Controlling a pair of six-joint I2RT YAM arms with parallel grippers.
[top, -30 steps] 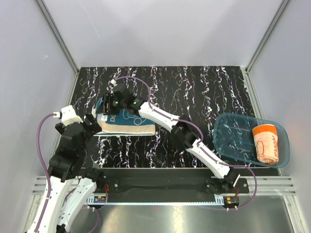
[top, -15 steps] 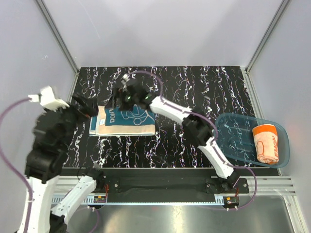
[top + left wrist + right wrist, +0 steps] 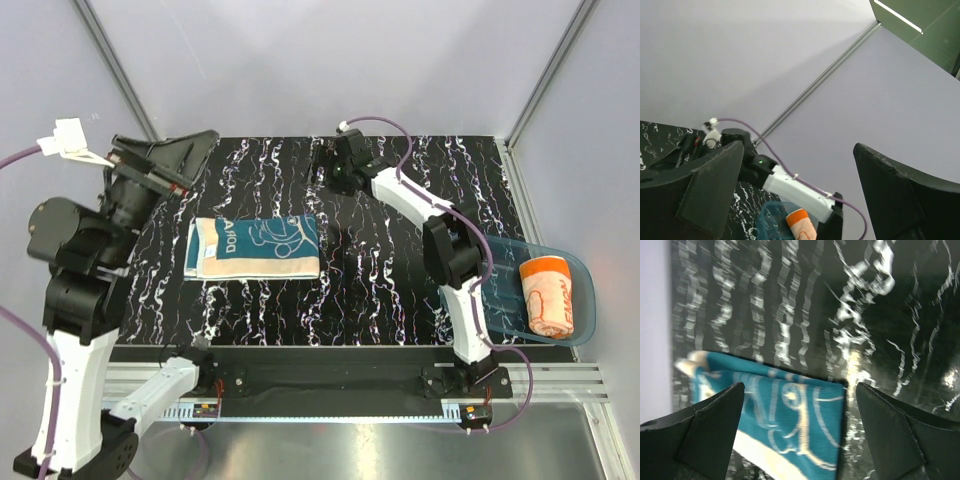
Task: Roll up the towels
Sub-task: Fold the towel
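The teal towel (image 3: 255, 247) with white swirls lies flat and folded on the black marbled table, its cream edge toward the near side. It shows blurred in the right wrist view (image 3: 785, 410). The orange towel (image 3: 548, 295) lies rolled in the blue tray (image 3: 475, 285); it also shows in the left wrist view (image 3: 801, 225). My left gripper (image 3: 195, 160) is raised high over the far left, open and empty (image 3: 795, 200). My right gripper (image 3: 328, 172) hovers over the far middle of the table, beyond the teal towel, open and empty (image 3: 797, 435).
Grey walls close the table on the left, back and right. The translucent blue tray sits at the right edge. The right arm (image 3: 440, 240) stretches diagonally from the near base across the table's right half.
Both grippers have left the teal towel's left end. The left arm rose and swung back-left; the right gripper moved right toward the far middle. The towel lies flat.
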